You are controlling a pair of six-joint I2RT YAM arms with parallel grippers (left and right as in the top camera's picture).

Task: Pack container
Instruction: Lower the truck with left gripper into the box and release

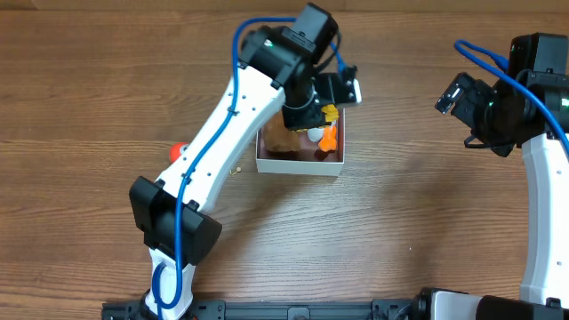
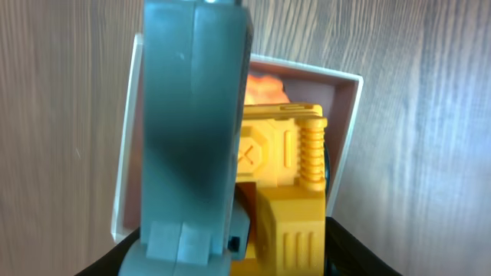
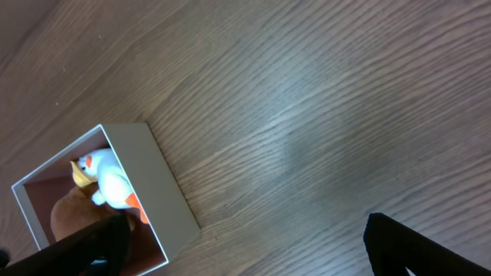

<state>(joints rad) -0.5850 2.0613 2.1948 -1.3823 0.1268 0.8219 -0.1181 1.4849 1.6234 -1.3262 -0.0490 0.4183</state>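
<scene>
The container is a white-walled box with a pink-brown inside, at mid-table. It holds a brown toy and a white and orange toy. My left gripper hangs over the container's far side, shut on a yellow and grey-blue blocky toy. In the left wrist view this toy fills the space between the fingers, with the container's rim below it. My right gripper is open and empty, off to the right. Its view shows the container and the white toy.
A small red-orange object lies on the table left of the container, partly hidden by my left arm. Bare wooden table lies between the container and the right arm.
</scene>
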